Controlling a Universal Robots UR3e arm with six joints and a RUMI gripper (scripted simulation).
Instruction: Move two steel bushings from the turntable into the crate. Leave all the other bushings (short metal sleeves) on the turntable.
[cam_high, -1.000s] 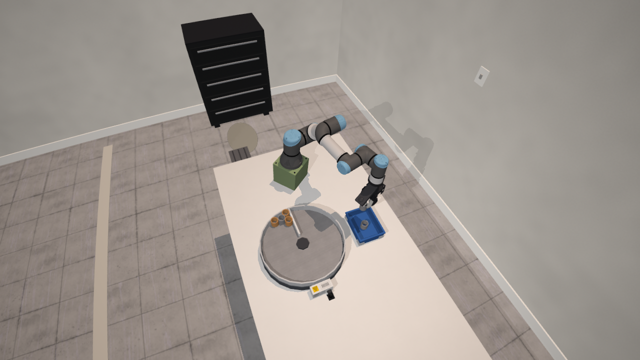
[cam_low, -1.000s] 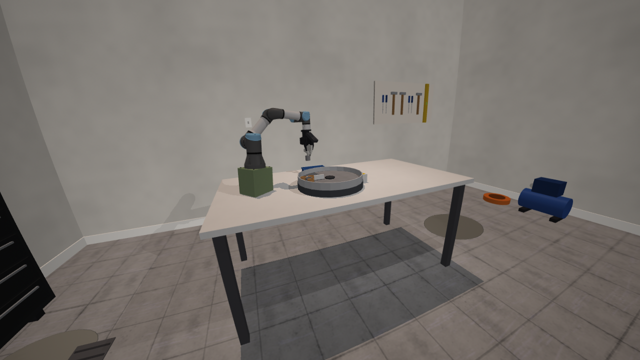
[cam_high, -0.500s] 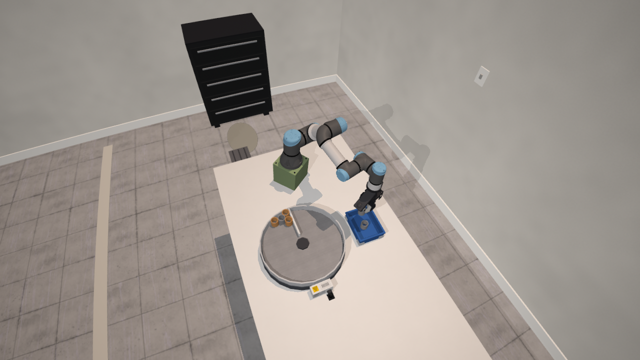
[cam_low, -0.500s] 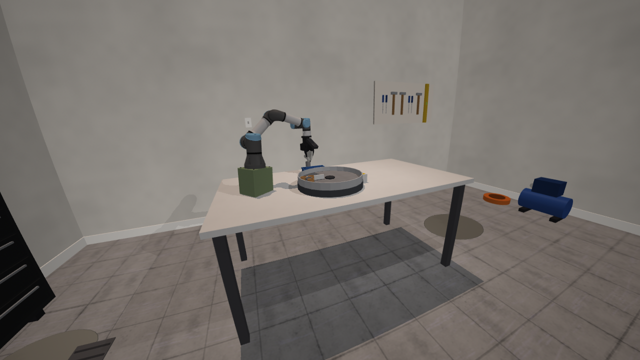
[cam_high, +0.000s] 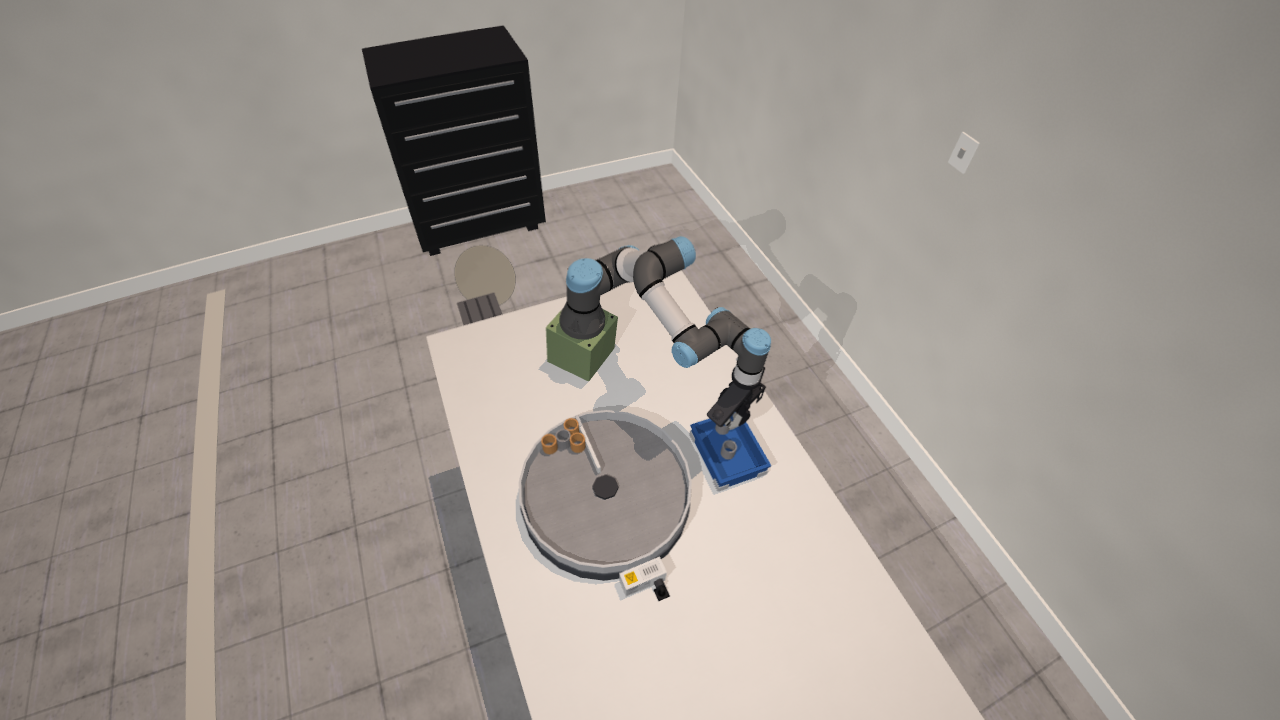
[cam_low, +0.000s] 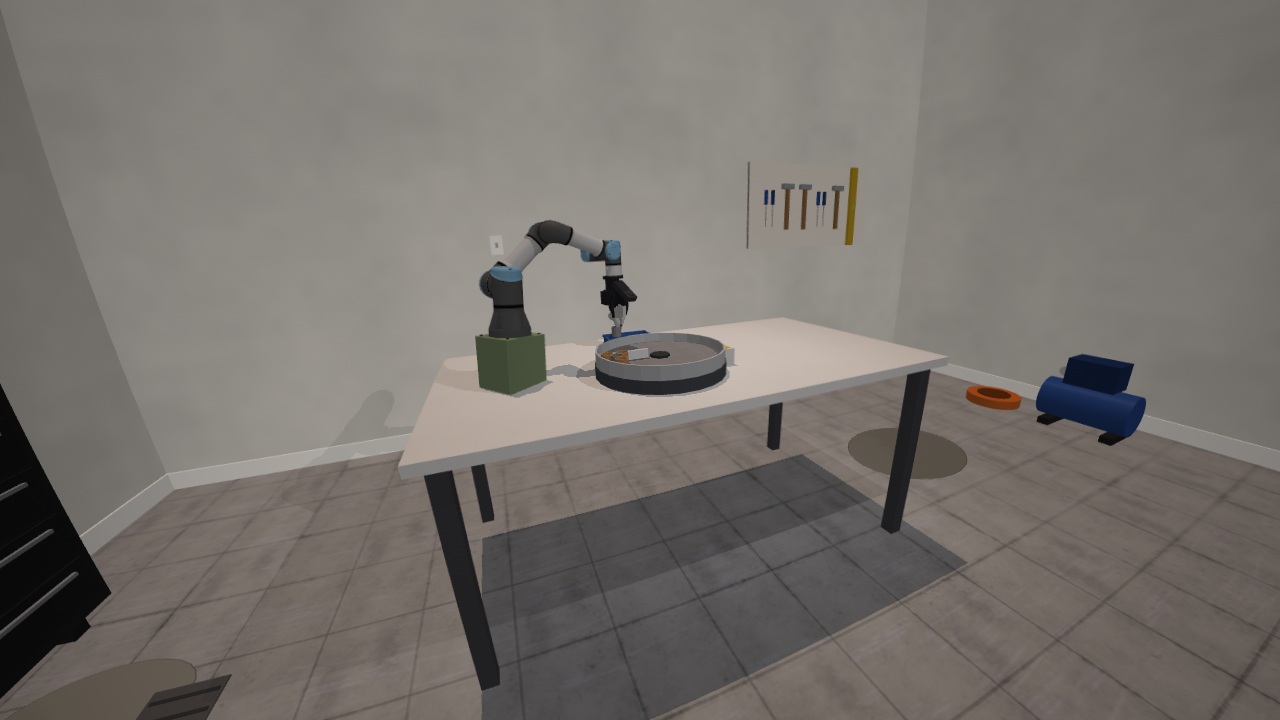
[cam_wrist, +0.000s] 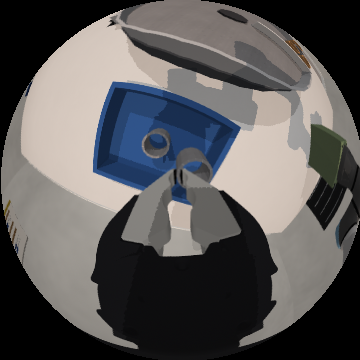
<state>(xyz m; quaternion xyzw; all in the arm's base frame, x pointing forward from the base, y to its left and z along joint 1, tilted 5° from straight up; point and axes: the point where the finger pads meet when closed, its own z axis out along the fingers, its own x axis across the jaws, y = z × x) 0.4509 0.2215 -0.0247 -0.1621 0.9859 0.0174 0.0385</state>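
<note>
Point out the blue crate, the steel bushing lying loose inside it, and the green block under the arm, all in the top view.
blue crate (cam_high: 759, 466): top view, on its rim.
loose steel bushing (cam_high: 729, 449): top view, on its side wall.
green block (cam_high: 570, 354): top view, on its side face.

crate (cam_high: 763, 468) (cam_low: 640, 332) (cam_wrist: 104, 127) beside turntable (cam_high: 683, 501) (cam_low: 662, 371) (cam_wrist: 200, 62), one bushing (cam_high: 729, 449) (cam_wrist: 156, 143) inside crate
</note>
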